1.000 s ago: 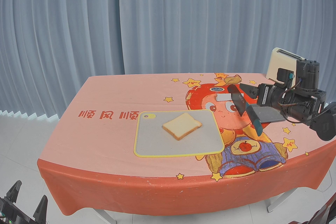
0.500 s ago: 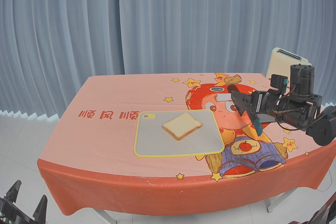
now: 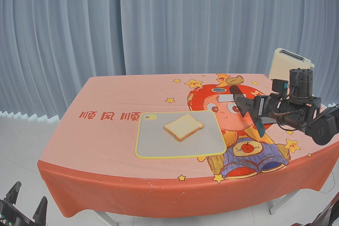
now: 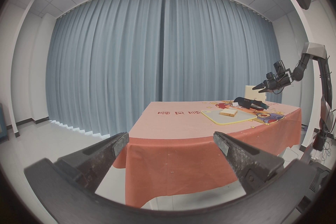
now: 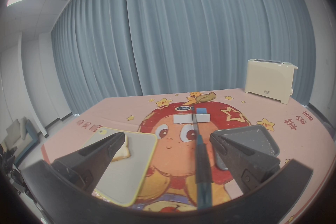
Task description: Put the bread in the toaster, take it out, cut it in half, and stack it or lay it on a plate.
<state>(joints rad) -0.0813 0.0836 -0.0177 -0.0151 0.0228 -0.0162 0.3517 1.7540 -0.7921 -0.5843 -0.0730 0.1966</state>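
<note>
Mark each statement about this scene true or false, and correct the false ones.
1. The bread lies on the cutting board. True.
2. The right gripper holds the knife. False: its jaws are open and empty; the knife lies on the table.
3. The toaster stands on the cutting board. False: it stands at the table's far right corner.
4. The left gripper has its jaws open. True.

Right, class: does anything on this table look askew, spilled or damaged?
Nothing stands out. The bread slice lies whole and flat on the cutting board, only turned at an angle to its edges. The toaster stands upright, the tray lies flat, and nothing is spilled.
</note>
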